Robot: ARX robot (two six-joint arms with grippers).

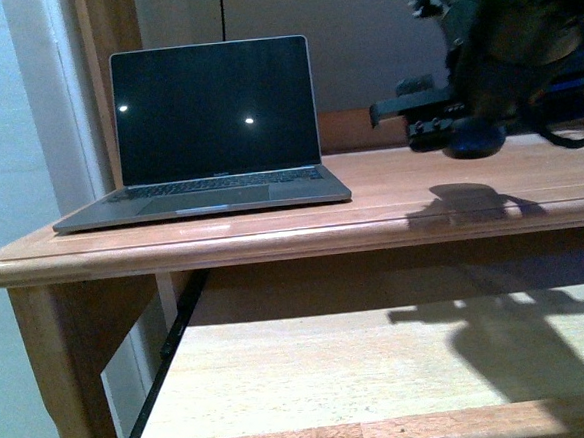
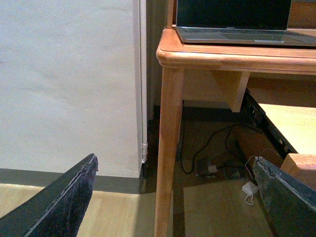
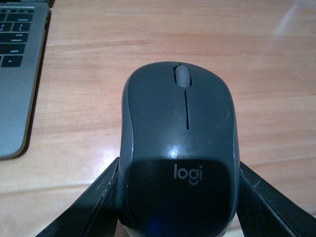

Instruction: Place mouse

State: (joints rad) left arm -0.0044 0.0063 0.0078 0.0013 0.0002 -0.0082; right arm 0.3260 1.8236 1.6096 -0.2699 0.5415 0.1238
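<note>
While the right fingers [image 3: 91, 210] pinch its smooth sides, the mouse [image 3: 180, 148], probably light, hard and slippery, hangs above the tabletop [image 3: 276, 74]; the left fingers [image 2: 64, 202] are spread and empty.

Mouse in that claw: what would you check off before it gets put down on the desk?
1. Grip: right gripper is shut on the small dark grey domed mouse, one finger on each side: ok.
2. Landing spot: bare wood of the light brown wooden desk lies below the mouse: ok.
3. Clearance from the open silver laptop with a dark screen: mouse is to its right, apart: ok.
4. Gap to the wood: mouse looks raised, its shadow separate; how far: cannot tell.
5. Left gripper: open, empty, low beside the desk: ok.
</note>
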